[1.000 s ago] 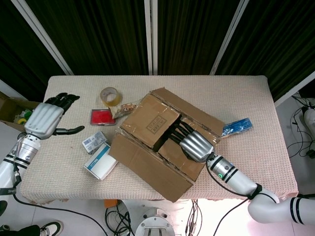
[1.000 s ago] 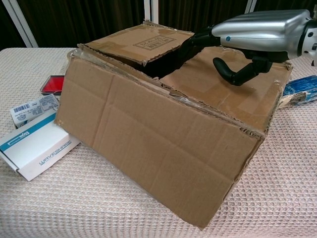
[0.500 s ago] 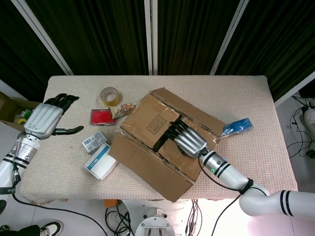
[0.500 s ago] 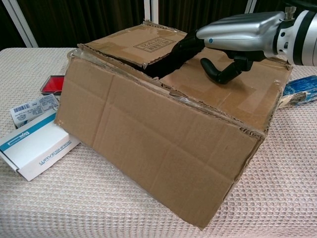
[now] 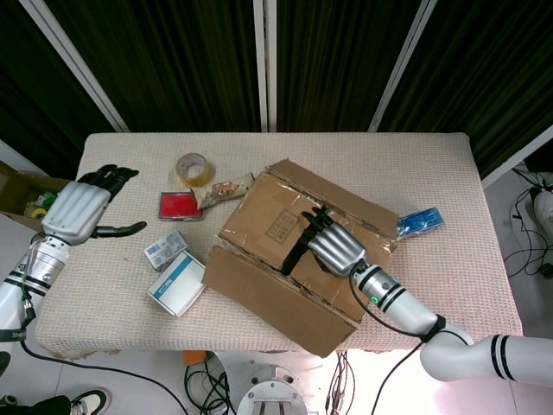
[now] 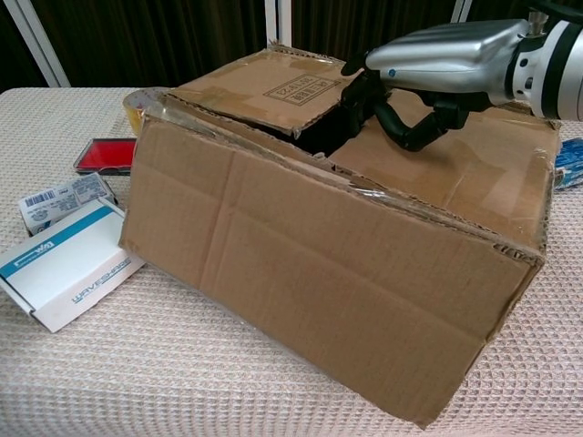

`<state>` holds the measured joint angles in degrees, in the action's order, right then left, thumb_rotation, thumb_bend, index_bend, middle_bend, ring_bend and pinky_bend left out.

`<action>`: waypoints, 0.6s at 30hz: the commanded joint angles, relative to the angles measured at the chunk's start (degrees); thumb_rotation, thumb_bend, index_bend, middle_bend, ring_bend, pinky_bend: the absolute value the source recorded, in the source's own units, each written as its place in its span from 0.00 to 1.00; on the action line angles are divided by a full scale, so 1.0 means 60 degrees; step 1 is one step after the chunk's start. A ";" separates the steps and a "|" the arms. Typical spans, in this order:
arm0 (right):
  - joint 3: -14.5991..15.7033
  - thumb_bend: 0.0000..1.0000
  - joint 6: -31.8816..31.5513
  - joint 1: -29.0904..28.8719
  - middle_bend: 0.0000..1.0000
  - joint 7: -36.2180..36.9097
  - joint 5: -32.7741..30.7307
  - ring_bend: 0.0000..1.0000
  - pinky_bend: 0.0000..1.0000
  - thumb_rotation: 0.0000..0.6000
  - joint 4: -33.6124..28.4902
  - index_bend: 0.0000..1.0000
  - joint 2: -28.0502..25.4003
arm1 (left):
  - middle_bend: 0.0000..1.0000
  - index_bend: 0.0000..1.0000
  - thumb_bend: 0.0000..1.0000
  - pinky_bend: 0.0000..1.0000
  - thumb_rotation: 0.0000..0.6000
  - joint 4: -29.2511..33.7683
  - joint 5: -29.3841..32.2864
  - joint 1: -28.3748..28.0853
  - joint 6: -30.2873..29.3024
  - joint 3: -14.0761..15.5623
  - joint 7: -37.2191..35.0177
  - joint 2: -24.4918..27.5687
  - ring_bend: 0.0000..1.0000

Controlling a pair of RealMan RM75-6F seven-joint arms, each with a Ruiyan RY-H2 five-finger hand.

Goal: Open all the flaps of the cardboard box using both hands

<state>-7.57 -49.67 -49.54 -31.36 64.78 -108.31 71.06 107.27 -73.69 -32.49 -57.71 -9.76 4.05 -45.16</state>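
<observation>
The cardboard box (image 5: 285, 290) lies slantwise in the middle of the table; its long front flap (image 6: 319, 273) hangs down outside, facing the chest view. Two inner flaps still cover the top, with a dark gap between them. My right hand (image 5: 334, 246) rests on the right inner flap (image 6: 455, 168). Its fingers hook down into the gap and its thumb curls over the flap's top, as the chest view shows of the right hand (image 6: 437, 59). The left inner flap (image 5: 270, 216) lies flat. My left hand (image 5: 79, 210) hovers open over the table's left edge, far from the box.
Left of the box lie a tape roll (image 5: 192, 167), a red flat case (image 5: 180, 206), a snack packet (image 5: 220, 189), a small labelled box (image 5: 164, 247) and a white carton (image 5: 175, 284). A blue packet (image 5: 419, 222) sits at the box's right. The table's front edge is close in front of the hanging flap.
The whole box has slid and turned to the right under my right hand. The hand's fingers have curled further closed. My left hand has not moved.
</observation>
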 commanded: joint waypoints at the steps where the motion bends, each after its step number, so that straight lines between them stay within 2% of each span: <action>1: -0.0046 0.88 -0.0147 0.0046 0.38 0.0220 0.0191 0.00 0.00 1.00 -0.0028 0.54 -0.0067 | 0.12 0.10 0.06 0.24 0.00 0.0048 0.0024 -0.0016 0.0003 -0.0022 0.0038 0.0025 0.08; 9: -0.0132 0.88 -0.0438 0.0188 0.41 0.0771 0.0733 0.00 0.00 1.00 -0.0283 0.58 -0.0442 | 0.12 0.10 0.06 0.24 0.00 0.0191 0.0145 -0.0062 0.0054 -0.0055 0.0209 0.0079 0.08; 18: -0.0159 0.88 -0.1023 0.0657 0.41 0.1355 0.1635 0.00 0.00 1.00 -0.1250 0.58 -0.1572 | 0.12 0.10 0.06 0.24 0.00 0.0415 0.0243 -0.0104 0.0049 -0.0095 0.0423 0.0142 0.08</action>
<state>-8.63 -55.07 -46.38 -23.91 73.53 -114.59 62.98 109.70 -72.29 -33.10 -57.42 -10.32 6.53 -44.34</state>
